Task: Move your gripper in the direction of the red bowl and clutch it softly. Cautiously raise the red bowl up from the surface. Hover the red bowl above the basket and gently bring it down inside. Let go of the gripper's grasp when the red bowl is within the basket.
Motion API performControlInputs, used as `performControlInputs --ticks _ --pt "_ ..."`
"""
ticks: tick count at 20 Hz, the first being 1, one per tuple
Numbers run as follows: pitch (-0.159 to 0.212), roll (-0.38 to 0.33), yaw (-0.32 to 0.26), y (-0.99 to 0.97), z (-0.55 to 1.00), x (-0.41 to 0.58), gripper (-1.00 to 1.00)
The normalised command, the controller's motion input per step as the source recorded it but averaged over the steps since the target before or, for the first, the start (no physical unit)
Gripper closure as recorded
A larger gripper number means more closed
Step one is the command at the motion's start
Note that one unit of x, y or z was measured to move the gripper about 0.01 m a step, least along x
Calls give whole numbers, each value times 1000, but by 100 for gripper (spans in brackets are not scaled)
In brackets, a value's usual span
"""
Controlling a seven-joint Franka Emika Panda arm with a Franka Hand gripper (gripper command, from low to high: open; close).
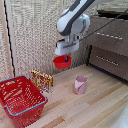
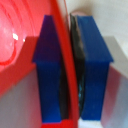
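My gripper [image 1: 65, 58] hangs from the white and grey arm and is shut on the red bowl [image 1: 62, 62], holding it in the air well above the wooden table. In the wrist view the two blue fingertips [image 2: 49, 75] pinch the bowl's thin red rim [image 2: 67, 60] between them, with the bowl's glossy inside [image 2: 20, 35] to one side. The red basket [image 1: 19, 97] with lattice sides and a grey-blue rim stands on the table at the exterior view's left, lower than the bowl and apart from it.
A flat yellow-red box [image 1: 42, 80] leans upright just beyond the basket. A pink cup [image 1: 80, 84] stands on the table below and to the exterior view's right of the bowl. A dark drawer cabinet [image 1: 110, 47] stands at the right, a slatted wall behind.
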Motion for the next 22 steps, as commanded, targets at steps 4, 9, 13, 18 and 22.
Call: performControlInputs --ticks 4,9,13,18,22 --pt "16 43 0 704 821 -34 100" --pt "0 3 -37 789 611 -33 100" --pt "0 -18 -112 768 276 0 100" --pt "8 -9 -140 797 -2 19 100" --pt "25 0 -145 809 -134 44 100"
